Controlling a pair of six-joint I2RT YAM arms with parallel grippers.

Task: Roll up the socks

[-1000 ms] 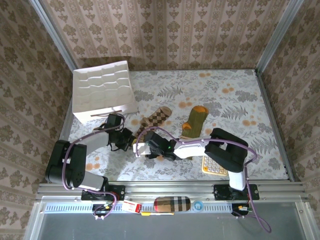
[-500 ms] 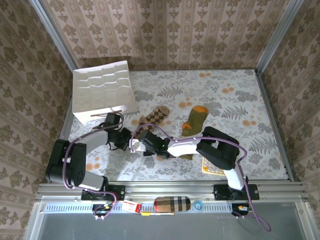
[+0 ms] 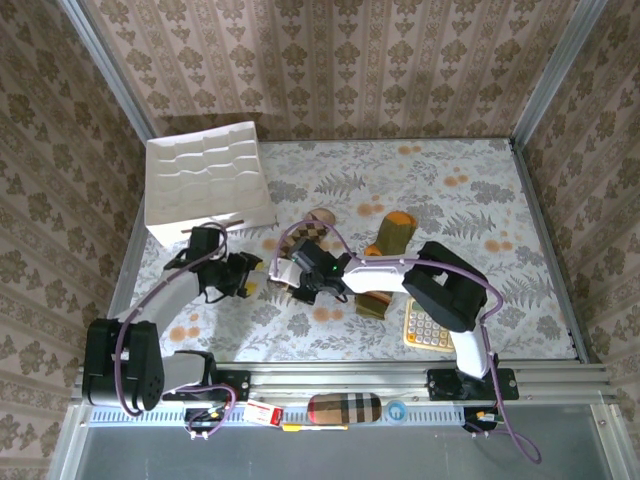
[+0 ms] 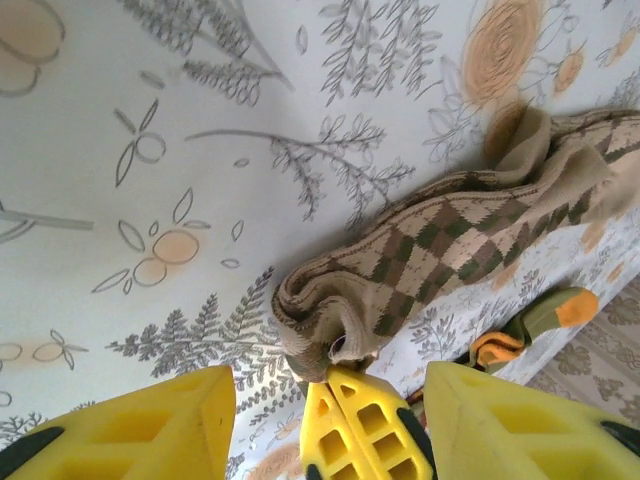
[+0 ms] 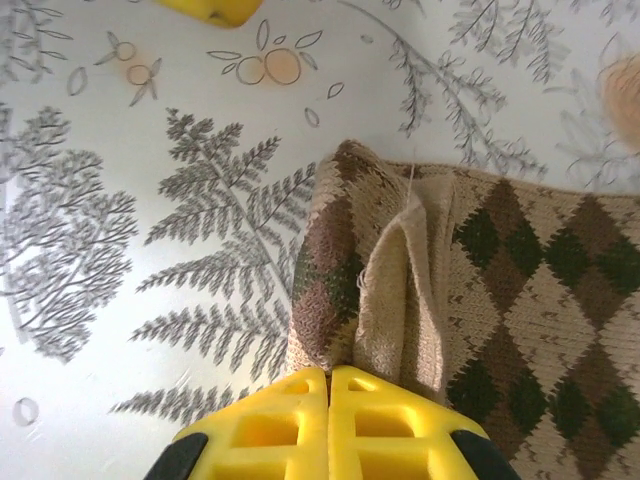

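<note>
We see the right fingers [image 5: 262, 428] pressed together on the rolled end of the argyle sock [image 5: 520, 290], with a bunched fold of cuff caught at their tips. The left fingers [image 4: 150, 425] stand wide apart and hold nothing. In the top view they face that same roll from its 9 o'clock side, just beside it.

From the pinch the sock's long axis runs toward 1 o'clock across the tabletop [image 3: 480, 190], with the toe lying flat at the far end. We judge that the roll must advance that way, with the right arm on it and the left near enough to help.

The green sock [image 3: 385, 248] lies unrolled at 3 o'clock of the argyle one, apart from it. At 10 o'clock sits a white box [image 3: 205, 180] — what it holds we cannot tell.
</note>
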